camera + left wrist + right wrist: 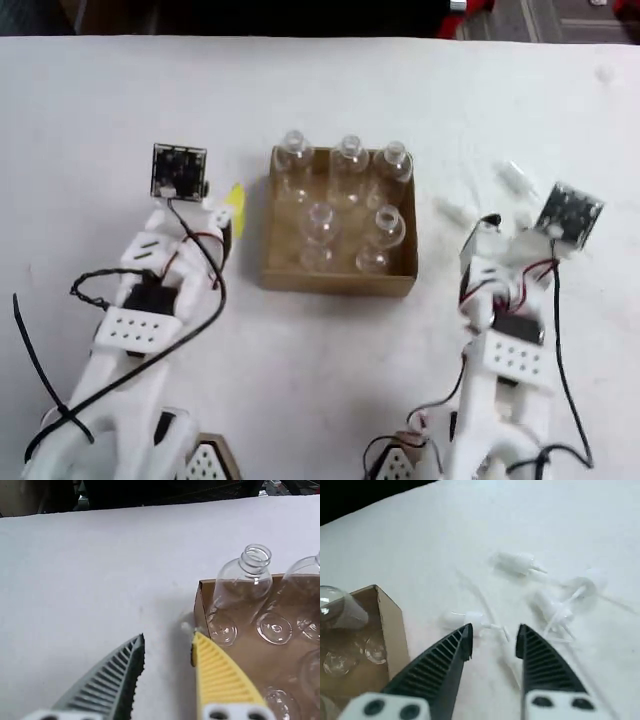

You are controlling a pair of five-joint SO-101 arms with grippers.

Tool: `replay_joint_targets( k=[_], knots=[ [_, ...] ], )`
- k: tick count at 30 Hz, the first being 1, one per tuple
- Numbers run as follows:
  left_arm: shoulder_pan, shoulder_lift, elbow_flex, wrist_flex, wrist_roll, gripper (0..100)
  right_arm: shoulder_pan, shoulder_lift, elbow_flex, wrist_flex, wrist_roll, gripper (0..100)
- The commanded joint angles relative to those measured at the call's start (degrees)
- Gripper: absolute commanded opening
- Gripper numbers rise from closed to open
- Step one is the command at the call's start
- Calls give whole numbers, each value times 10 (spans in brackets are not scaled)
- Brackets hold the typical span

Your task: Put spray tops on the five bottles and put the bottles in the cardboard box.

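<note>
Five bottles [349,165] already in box [340,283], just beside left tool [168,645], all uncapped. Tops [517,562] loose on surface [100,100] just ahead of right tool [495,635]. Both tools part-open, empty. All five cappings left.

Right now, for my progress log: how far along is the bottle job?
Done: all five bottles stand in the cardboard box, but their necks are open, with no tops fitted. In hand: nothing; the left gripper and right gripper are both open and empty, the right one by the loose spray tops on the table. Left: fitting a top on every bottle.
</note>
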Motion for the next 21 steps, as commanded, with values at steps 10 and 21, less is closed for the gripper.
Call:
replay_joint_targets(
  k=[10,21],
  knots=[
    [7,0,-4,-14,-7,150,115,262,-400,155,117,46],
    [7,0,-3,-31,-37,150,105,400,-630,328,302,46]
  ],
)
